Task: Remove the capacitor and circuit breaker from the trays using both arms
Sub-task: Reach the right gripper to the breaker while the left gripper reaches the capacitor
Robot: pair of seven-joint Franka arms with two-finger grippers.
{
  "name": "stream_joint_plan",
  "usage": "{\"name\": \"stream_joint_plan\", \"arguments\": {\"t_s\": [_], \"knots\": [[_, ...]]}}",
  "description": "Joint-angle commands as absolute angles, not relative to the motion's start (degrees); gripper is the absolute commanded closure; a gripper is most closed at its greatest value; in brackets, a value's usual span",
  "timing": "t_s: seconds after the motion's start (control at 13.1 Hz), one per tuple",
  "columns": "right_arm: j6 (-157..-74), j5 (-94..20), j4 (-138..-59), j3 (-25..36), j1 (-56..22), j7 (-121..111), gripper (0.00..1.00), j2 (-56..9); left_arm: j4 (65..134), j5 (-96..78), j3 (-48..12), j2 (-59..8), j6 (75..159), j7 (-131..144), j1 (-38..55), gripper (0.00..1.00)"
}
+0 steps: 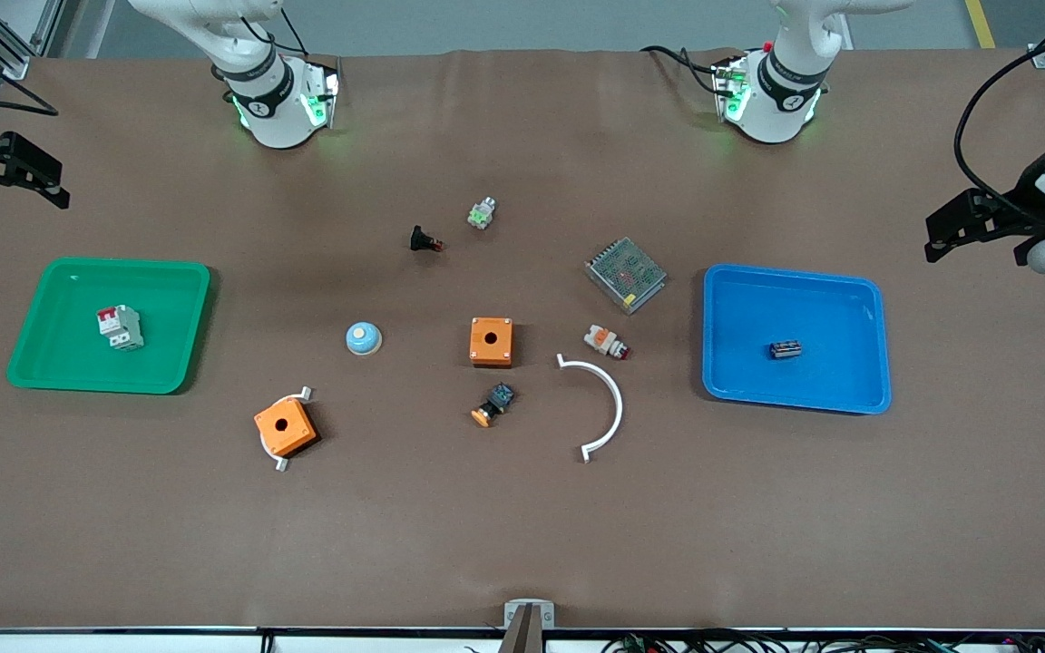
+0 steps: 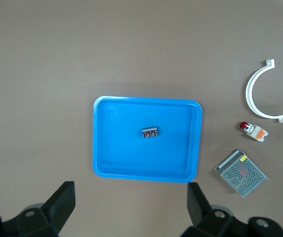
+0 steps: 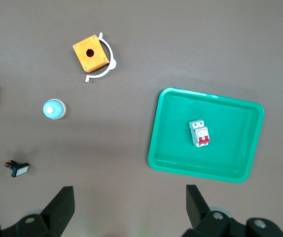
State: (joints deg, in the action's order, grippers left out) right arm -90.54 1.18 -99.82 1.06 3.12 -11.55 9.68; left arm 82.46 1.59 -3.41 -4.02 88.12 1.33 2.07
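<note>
Both arms hang high, jaws wide and empty. The left gripper (image 2: pixel 131 210) should drop straight onto the capacitor (image 1: pixel 786 349) — near the middle of the blue tray (image 1: pixel 867 299), apparently lying flat. The right gripper (image 3: pixel 129 210) likewise descends on the circuit breaker (image 1: pixel 121 327), mid green tray (image 1: pixel 178 281).

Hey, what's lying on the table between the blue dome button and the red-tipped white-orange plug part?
One orange box with a round hole lies between the blue dome button and the plug part; the front view shows it.
</note>
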Motion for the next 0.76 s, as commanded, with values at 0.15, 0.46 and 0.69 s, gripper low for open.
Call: {"name": "stream_joint_plan", "arguments": {"t_s": [0.15,0.46,0.69], "knots": [[-92.5,-0.5,-100.5,1.1,3.0,-12.0,0.0,9.8,82.7,1.0,-3.7,-3.1,86.7,3.6,2.6,0.0],[-94.5,-0.3,-100.1,1.1,2.8,-12.0,0.0,8.3,86.9,0.4,-5.4,-6.4,86.1,5.5,1.9,0.0],[-95.9,1.6,-100.5,1.1,2.9,-12.3,0.0,5.0,90.2,-1.1,-5.4,-12.1,86.9,5.1,2.2,0.0]]}}
